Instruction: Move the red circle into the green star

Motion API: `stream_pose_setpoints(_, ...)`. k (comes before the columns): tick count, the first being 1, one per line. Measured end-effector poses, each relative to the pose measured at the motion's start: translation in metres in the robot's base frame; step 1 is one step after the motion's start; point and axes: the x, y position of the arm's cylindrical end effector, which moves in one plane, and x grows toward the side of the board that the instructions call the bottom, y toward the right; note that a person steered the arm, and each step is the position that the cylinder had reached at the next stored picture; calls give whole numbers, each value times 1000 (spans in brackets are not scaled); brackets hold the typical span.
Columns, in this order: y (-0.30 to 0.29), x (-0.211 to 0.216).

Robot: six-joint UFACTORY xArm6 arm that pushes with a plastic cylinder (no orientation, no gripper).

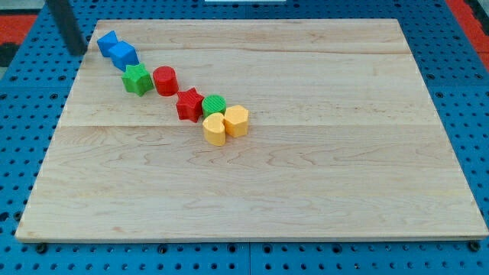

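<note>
Our rod is upright at the view's top left, my tip [77, 52] resting bare off the board; the red circle [165, 80] is sitting touching the green star [137, 79], well right of it.

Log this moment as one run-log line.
my tip: off board's top-left corner, left of blue blocks | red circle: beside green star, on its right | contact: unclear

A diagonal chain of blocks blocks passage from the desk [306, 191]'s top-left corner toward its middle: blue cube [123, 54], green star [137, 79], red circle [165, 80], red star [189, 105], yellow blocks [226, 124]. My tip [79, 52] stands at that corner's edge.
</note>
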Motion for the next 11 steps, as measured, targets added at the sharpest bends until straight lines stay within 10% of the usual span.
stream_pose_setpoints(1,25,86)
stream_pose_setpoints(2,49,83)
stream_pose_setpoints(6,258,-29)
stream_pose_setpoints(11,159,0)
